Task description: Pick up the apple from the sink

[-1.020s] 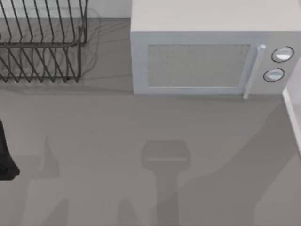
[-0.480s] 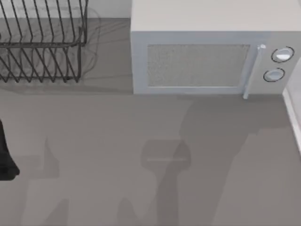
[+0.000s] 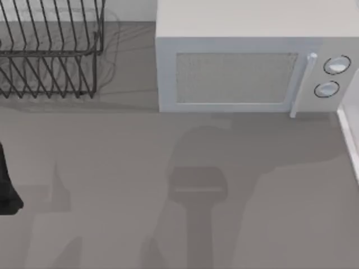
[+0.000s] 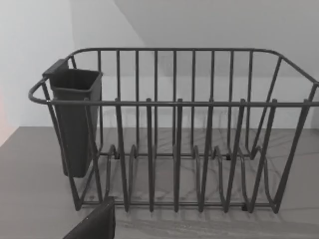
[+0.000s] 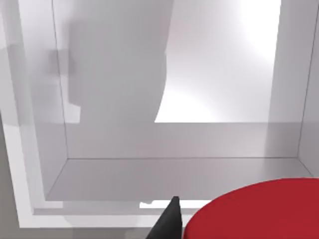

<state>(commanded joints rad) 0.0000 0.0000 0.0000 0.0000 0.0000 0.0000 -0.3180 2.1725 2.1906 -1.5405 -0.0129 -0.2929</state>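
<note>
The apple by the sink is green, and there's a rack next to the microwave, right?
Not quite. The apple is red, not green; the right wrist view shows it large at the picture's edge, with the white sink behind. The rest holds: in the top view the rack stands beside the microwave.

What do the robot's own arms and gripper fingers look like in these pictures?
Little of them is visible. The left arm is a plain black, smooth shape at the table's left edge. A matte dark grey, flat-sided left gripper finger and a black, pointed right gripper finger show. No cables or markings are visible.
</note>
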